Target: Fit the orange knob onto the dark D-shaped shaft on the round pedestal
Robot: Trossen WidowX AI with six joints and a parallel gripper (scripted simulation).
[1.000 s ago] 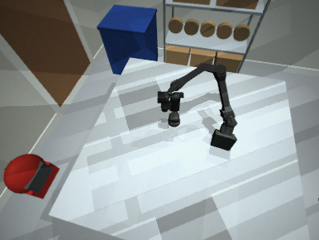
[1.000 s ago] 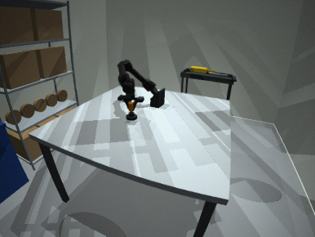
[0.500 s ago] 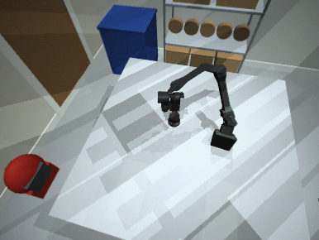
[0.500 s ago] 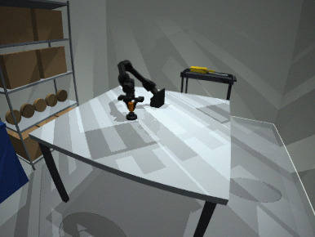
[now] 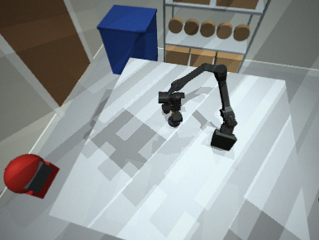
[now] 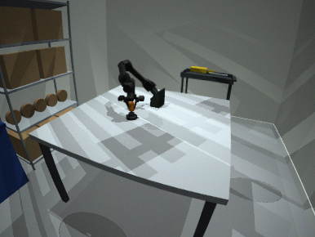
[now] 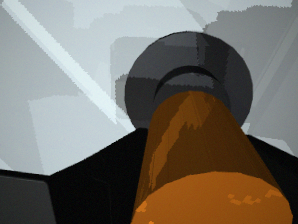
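So the claw is clamped on the orange knob, hovering right above the pedestal. Looks like the alignment step; next probably twist, then press down.

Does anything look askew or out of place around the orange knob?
Nothing stands out. The gripper holds the orange knob over the round pedestal; whether it is fully seated cannot be told. The table shows nothing spilled or damaged.
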